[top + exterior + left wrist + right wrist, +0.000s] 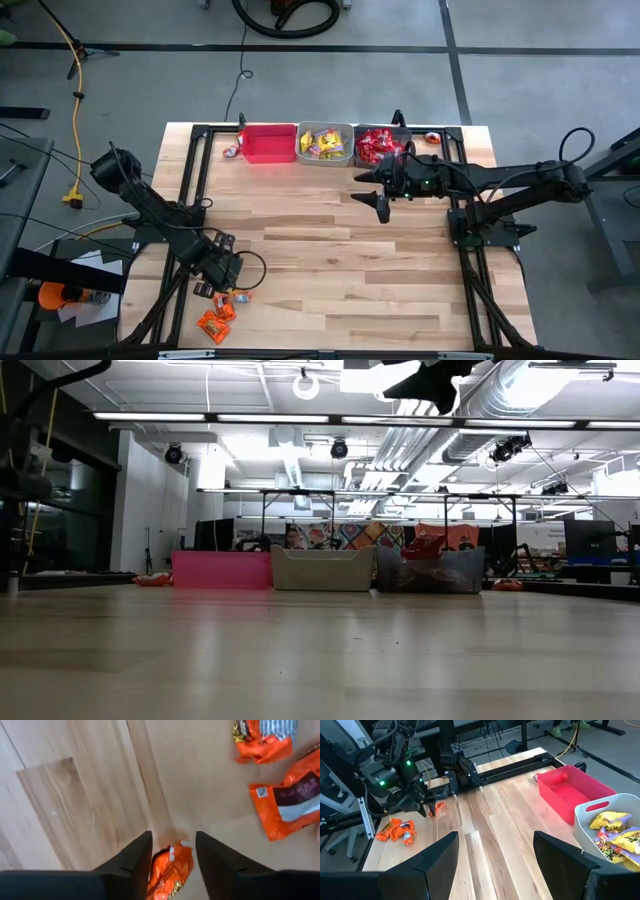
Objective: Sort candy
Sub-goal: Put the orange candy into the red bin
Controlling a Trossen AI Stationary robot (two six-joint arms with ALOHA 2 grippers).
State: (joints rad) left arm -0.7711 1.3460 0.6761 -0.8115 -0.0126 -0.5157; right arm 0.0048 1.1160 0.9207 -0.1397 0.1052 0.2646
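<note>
My left gripper (222, 288) points down at the table's near left corner, closing on a small orange candy (170, 870), which also shows in the right wrist view (436, 809). Three more orange candies (262, 740) (292, 800) lie flat on the wood beside it (215, 322). At the far edge stand a red bin (268, 143), a clear grey bin (325, 143) with yellow candies and a dark bin (378, 145) with red candies. My right gripper (375, 187) hovers open, high in front of the dark bin, holding nothing. My left gripper is closing on the orange candy between its two fingers, one on each side of the crumpled wrapper (186, 862). The fingers come from above, pointing down. The candy's far tip (172, 851) is at the tabletop; it is not lifted.
A small red-and-white thing (232, 152) lies left of the red bin, another (432, 137) right of the dark bin. Black frame rails (195, 170) run along the left and right sides. Bare wood (330, 260) fills the middle.
</note>
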